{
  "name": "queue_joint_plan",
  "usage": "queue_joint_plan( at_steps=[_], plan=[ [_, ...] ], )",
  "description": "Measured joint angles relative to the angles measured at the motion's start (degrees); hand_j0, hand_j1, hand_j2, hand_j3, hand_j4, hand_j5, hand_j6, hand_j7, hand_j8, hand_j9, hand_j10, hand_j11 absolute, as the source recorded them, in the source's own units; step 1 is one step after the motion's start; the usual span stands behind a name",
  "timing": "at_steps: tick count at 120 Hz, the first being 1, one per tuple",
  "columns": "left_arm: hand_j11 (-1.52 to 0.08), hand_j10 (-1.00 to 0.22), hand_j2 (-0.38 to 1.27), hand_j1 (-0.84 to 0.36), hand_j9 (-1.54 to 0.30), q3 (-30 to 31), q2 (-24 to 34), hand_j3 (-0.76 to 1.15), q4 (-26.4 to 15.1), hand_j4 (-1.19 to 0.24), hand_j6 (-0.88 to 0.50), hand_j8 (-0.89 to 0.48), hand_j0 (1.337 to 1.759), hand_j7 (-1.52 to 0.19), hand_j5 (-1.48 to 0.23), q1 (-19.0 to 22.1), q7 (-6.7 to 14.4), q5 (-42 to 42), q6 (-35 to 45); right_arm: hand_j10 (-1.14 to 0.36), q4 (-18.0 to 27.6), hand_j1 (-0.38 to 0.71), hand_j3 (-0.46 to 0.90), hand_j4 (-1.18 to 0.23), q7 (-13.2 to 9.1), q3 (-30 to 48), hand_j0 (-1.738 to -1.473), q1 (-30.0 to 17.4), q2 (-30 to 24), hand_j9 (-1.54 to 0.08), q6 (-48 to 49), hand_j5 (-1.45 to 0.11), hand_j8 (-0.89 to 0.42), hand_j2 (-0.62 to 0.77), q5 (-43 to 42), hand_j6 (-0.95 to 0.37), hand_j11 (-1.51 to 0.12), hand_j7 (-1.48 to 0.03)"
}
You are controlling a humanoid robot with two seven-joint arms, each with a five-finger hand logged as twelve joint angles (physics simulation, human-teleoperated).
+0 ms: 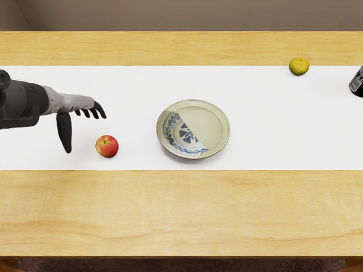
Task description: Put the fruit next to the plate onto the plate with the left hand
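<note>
Round apple (pixel 106 146) lies between spread left hand (pixel 78 109) and plate (pixel 218 116).

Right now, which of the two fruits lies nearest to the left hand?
The red apple, just left of the plate and beside the open left hand. The yellow-green fruit lies far off to the right, beyond the plate.

- One apple (pixel 106 146).
- One yellow fruit (pixel 299 66), so two fruits in all.
- One plate (pixel 209 120).
- One left hand (pixel 76 109).
- One dark can (pixel 357 83), only partly showing.
- One white cloth (pixel 272 124).
- One table (pixel 181 209).
</note>
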Motion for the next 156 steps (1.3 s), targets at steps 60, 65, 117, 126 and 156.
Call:
queue_joint_plan(
  at_steps=[60,65,117,126,156],
  plan=[
    [-0.32,-0.25,0.05,0.05,-0.32,4.73,-8.38,0.0,-2.29,-0.25,-0.25,-0.25,1.658,-0.32,-0.32,-0.01,-1.06,-0.47,9.48,-0.03,0.01,-0.31,0.0,-0.03,0.0,0.0,-1.658,0.0,0.0,-0.04,0.01,-0.04,-0.03,-0.01,0.0,-0.03,-0.04,-0.04],
    [-0.32,-0.25,0.05,0.05,-0.32,4.76,-9.07,0.0,-2.1,-0.25,-0.25,-0.25,1.658,-0.32,-0.32,0.67,-1.13,-0.43,10.14,-0.03,0.01,-0.31,0.0,-0.03,-0.01,0.0,-1.658,0.0,0.0,-0.04,0.02,-0.04,-0.03,-0.01,0.0,-0.03,-0.04,-0.04],
    [-0.39,-0.3,0.06,-0.01,-0.39,5.07,-13.19,0.0,2.21,-0.3,-0.3,-0.3,1.658,-0.39,-0.39,5.93,-1.26,-0.42,15.25,-0.03,0.01,-0.31,0.0,-0.03,0.0,0.0,-1.658,0.0,0.0,-0.04,-0.01,-0.04,-0.03,-0.01,0.0,-0.03,-0.04,-0.04],
    [-0.41,-0.32,0.06,-0.03,-0.41,4.99,-13.7,0.0,2.92,-0.32,-0.32,-0.32,1.658,-0.41,-0.41,6.64,-1.23,-0.09,15.29,-0.03,0.01,-0.31,0.0,-0.03,0.0,-0.01,-1.658,0.0,0.0,-0.04,-0.01,-0.04,-0.03,-0.01,0.0,-0.03,-0.04,-0.04],
    [-0.45,-0.35,0.07,-0.07,-0.45,4.7,-14.47,0.0,3.58,-0.35,-0.35,-0.35,1.658,-0.45,-0.45,7.52,-1.13,0.72,15.35,-0.03,0.0,-0.31,0.0,-0.03,-0.01,-0.01,-1.658,0.0,0.0,-0.04,0.01,-0.04,-0.03,-0.01,0.0,-0.03,-0.04,-0.04]
  ],
)
